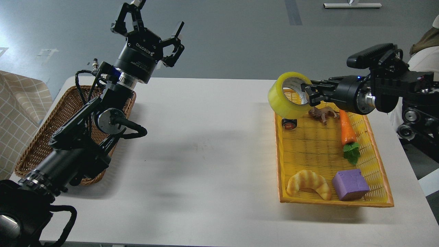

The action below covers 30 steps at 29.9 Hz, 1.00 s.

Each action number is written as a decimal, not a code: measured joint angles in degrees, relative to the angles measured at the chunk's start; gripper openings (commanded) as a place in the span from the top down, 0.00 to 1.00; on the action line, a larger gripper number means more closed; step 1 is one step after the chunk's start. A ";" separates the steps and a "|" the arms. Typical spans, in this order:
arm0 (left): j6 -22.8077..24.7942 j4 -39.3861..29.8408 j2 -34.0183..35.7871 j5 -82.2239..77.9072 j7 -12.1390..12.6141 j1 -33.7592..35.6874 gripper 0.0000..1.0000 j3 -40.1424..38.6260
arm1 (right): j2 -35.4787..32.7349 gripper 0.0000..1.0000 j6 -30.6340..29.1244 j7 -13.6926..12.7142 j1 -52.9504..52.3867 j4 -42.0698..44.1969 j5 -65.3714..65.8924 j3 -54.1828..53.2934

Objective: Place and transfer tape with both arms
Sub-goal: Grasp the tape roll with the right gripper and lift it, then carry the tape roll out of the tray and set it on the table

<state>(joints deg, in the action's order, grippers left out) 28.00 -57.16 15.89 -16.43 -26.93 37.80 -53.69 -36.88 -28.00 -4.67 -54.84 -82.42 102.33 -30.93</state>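
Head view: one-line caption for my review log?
Right gripper holds translucent yellow tape roll above yellow plastic tray's far corner; left gripper waits open, pointing up beyond brown wicker basket.

Robotics lab or test room, not a home. Bare grey floor (223,37) with tape marks, plain white table (205,154) as a staged workspace. Props are toy-like and mixed: plastic carrot (347,128), fake croissant (309,183), purple cube (350,184), small animal figure (324,113), all in a yellow plastic tray (377,161); a brown wicker basket (41,140) sits at the other end. Two black cabled robot arms reach over the table, one gripper body marked ROBOTIQ (143,48). White stand base (352,5) on the floor at the far edge. Checked cloth (20,103) at left.
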 measured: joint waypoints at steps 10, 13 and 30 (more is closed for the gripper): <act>0.00 -0.06 0.01 -0.01 -0.02 0.17 0.02 0.00 | 14.69 1.00 0.00 0.02 -1.77 8.58 0.15 1.39; 0.00 -0.06 -0.13 -0.01 -0.04 0.19 0.02 -0.01 | 18.60 1.00 0.00 0.01 -2.04 11.17 0.21 3.10; 0.00 -0.06 -0.07 -0.01 -0.06 0.28 0.02 -0.29 | 30.00 1.00 0.00 0.01 -4.70 21.58 0.32 13.14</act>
<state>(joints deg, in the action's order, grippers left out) 28.00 -57.21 15.82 -16.43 -26.99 38.08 -53.98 -6.87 -28.00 -4.66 -59.53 -60.84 102.65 -17.79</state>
